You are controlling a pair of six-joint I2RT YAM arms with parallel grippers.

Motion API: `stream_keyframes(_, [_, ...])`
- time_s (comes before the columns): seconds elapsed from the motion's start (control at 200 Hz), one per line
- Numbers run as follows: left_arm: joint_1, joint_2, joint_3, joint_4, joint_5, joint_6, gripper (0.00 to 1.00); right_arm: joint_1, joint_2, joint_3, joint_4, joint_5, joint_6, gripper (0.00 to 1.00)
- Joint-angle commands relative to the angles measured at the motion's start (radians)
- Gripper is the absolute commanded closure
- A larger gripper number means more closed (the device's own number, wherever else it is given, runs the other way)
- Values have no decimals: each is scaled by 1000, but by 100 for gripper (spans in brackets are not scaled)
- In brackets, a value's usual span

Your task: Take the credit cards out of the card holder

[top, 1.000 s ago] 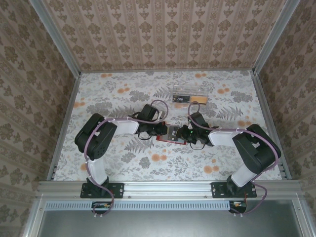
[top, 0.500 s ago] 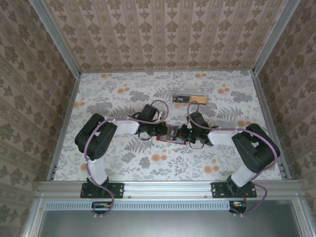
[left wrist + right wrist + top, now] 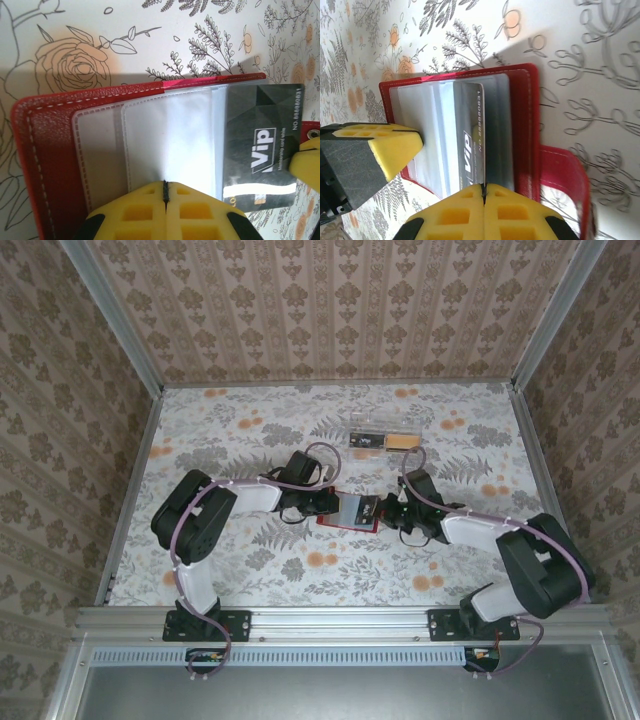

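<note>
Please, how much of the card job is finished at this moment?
Done: the card holder lies open, and two card-like pieces lie farther back. In hand: the left tool pins its clear sleeve while the right tool grips a dark card, partly out. Left: pulling it free; other cards I cannot tell.

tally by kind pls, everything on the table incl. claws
red card holder: 1
VIP card, partly out of its sleeve: 1
loose cards at the far side: 2 (dark card, tan card)
claws: 2 (left claw, right claw)
clear plastic box: 1
Total: 7
</note>
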Motion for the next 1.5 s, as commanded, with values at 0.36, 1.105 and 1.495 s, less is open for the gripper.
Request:
stream_keyframes(0.36, [6,-147,53,-100,16,27,83,-15,-386,181,-503,90,-305,100])
stream_keyframes(1.105, [91,-978,-267,-232,-237,53,0,137,-173,689,-725,412,-1251,100])
stream_keyframes(1.495, [119,-1184,-339,-328,-293,47,0,119,222,980,-859,542,-1591,100])
